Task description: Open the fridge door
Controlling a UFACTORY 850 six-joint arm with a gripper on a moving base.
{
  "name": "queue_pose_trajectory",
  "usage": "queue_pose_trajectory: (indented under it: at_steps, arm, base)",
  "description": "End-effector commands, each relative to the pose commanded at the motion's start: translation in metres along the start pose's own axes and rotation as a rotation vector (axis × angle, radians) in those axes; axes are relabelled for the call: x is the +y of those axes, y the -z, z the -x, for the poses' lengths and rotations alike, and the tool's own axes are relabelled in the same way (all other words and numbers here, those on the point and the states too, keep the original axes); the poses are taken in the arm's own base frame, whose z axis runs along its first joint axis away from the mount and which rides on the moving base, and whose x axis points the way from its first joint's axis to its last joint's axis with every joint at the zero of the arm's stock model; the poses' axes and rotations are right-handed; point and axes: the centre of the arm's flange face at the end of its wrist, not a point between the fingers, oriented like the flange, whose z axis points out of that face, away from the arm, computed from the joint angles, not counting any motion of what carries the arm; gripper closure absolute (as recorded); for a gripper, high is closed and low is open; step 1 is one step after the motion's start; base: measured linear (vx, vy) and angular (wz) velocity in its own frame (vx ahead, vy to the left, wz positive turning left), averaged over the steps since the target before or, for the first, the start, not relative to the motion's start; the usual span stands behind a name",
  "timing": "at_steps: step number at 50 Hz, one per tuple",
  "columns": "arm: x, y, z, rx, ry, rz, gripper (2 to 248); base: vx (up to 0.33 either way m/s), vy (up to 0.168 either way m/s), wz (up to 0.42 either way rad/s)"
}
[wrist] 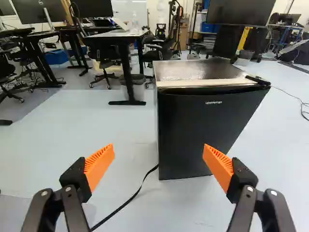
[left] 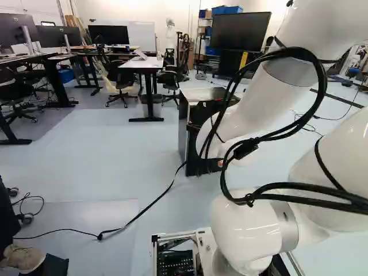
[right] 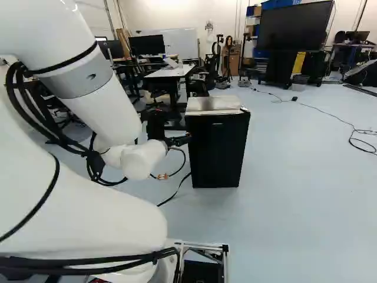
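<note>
Just left of the middle of the right base view, the tool [right: 184, 140] points toward the fridge [right: 218, 150]. The wrist view shows the tool [wrist: 158, 151] open, its two orange pads [wrist: 100, 164] standing wide apart. The white arm [right: 97, 100] behind it fills the left side of the right base view and the right side of the left base view, with black cables [left: 319, 86] looped along it.

Ahead of the tool, the fridge stands upright on the pale floor [right: 306, 194], slightly right of centre in the right base view and near the middle of the left one, where the arm partly covers it. Its black door [wrist: 207, 130] is closed and faces the robot; its top is silvery. A black cord [left: 146, 208] runs from beside the fridge across the floor toward the lower left of the left base view.

Farther off, a white-topped desk [left: 144, 63] and office chairs [left: 122, 80] stand in the upper left of that frame. A large screen [right: 294, 26] takes up the upper right of the right base view.
</note>
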Motion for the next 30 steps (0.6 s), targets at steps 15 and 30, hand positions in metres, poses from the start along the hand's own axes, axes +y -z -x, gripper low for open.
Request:
queue_pose_trajectory:
  at_steps: [15, 30]
  arm:
    - [0.000, -0.011, -0.005, -0.005, 0.000, -0.001, 3]
    - [-0.006, -0.020, -0.010, -0.008, -0.003, -0.008, 3]
  base:
    - [0.000, 0.000, 0.000]
    - [0.000, 0.000, 0.000]
